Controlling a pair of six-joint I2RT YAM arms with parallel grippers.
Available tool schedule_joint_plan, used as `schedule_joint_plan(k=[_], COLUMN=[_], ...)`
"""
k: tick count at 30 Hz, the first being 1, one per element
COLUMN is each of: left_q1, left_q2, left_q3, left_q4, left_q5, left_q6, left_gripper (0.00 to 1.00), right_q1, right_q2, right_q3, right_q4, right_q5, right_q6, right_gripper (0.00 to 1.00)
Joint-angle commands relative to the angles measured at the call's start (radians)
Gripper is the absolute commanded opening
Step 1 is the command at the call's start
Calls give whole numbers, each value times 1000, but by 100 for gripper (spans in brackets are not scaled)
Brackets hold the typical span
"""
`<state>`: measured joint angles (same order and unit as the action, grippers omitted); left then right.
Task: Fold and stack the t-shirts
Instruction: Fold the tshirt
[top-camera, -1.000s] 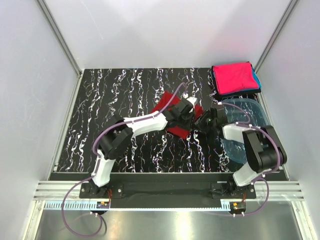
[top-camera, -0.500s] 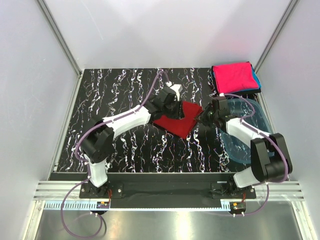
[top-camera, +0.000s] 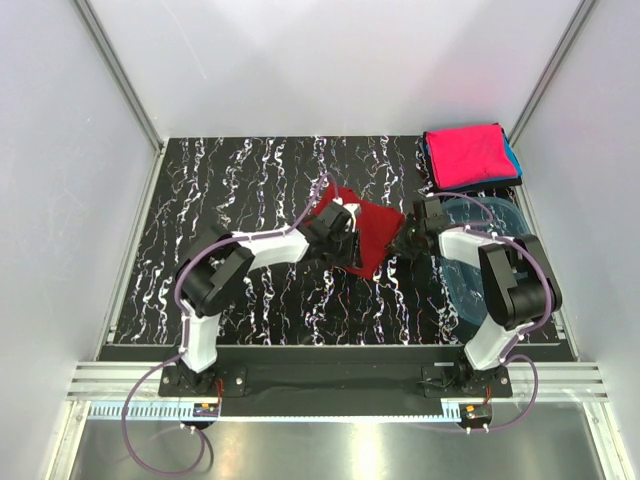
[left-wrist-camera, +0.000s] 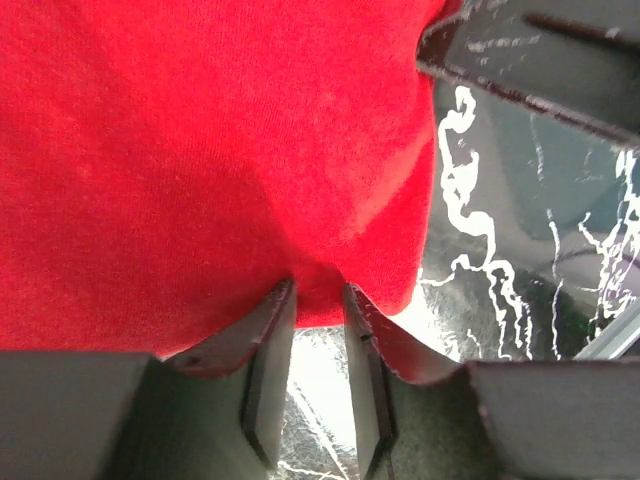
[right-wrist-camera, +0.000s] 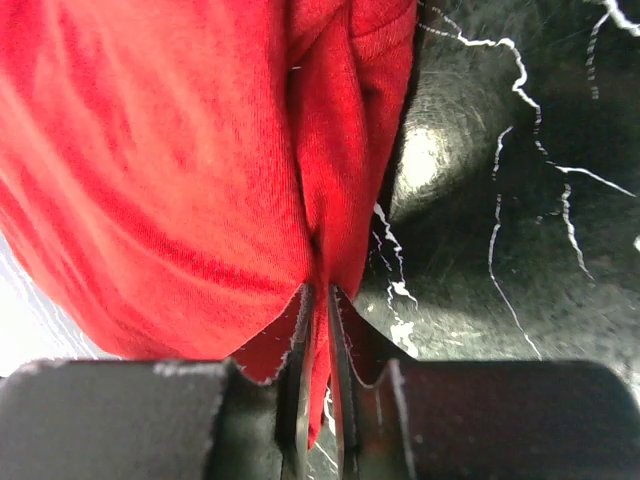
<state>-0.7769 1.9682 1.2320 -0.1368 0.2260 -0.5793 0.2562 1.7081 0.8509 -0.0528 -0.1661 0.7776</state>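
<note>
The red t-shirt (top-camera: 368, 228) lies in the middle of the surface (top-camera: 240, 200). The left fingers (left-wrist-camera: 318, 300) and right fingers (right-wrist-camera: 317, 300) each pinch its edge. They should lift together, keeping it flat, toward the pink pile (top-camera: 470, 155) at one o'clock.

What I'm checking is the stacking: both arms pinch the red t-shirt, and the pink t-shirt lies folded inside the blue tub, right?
Not inside it: the top view shows the pink t-shirt folded on a teal t-shirt on the table, beyond the blue tub. Left fingers and right fingers do pinch the red t-shirt.
</note>
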Motion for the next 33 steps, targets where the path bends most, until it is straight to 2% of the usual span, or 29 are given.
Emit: schedule_joint_plan(k=[1, 3, 6, 10, 13, 21, 24, 26, 29, 30, 31, 33], left_q1=[10, 39, 111, 212, 251, 307, 312, 323, 343, 347, 360, 372], left_q2=[-77, -118, -144, -106, -69, 130, 193, 230, 245, 242, 227, 184], left_q3=[49, 98, 147, 192, 196, 411, 463, 483, 456, 442, 423, 338], left_q4=[10, -38, -82, -162, -161, -216, -250, -290, -300, -302, -302, -275], left_q5=[10, -2, -19, -34, -46, -10, -45, -76, -94, -94, -91, -86], left_q6=[16, 39, 85, 142, 157, 196, 210, 208, 179, 168, 154, 95], left_gripper=[34, 40, 46, 48, 49, 49, 49, 48, 45, 44, 43, 42], right_q1=[9, 9, 8, 5, -21, -60, -63, -69, -84, -89, -90, -95], right_q2=[-77, -119, -151, -133, -75, 96, 157, 200, 235, 240, 249, 258], right_q3=[14, 40, 83, 121, 171, 316, 346, 366, 370, 367, 363, 353], right_q4=[-21, -59, -108, -142, -160, -185, -191, -193, -191, -188, -161, -104], right_q5=[56, 62, 72, 111, 111, 71, 51, 48, 48, 45, 36, 25], right_q6=[-49, -63, -69, -73, -89, -110, -129, -146, -169, -184, -195, -224], right_gripper=[17, 19, 34, 51, 57, 60, 60, 60, 54, 49, 31, 15])
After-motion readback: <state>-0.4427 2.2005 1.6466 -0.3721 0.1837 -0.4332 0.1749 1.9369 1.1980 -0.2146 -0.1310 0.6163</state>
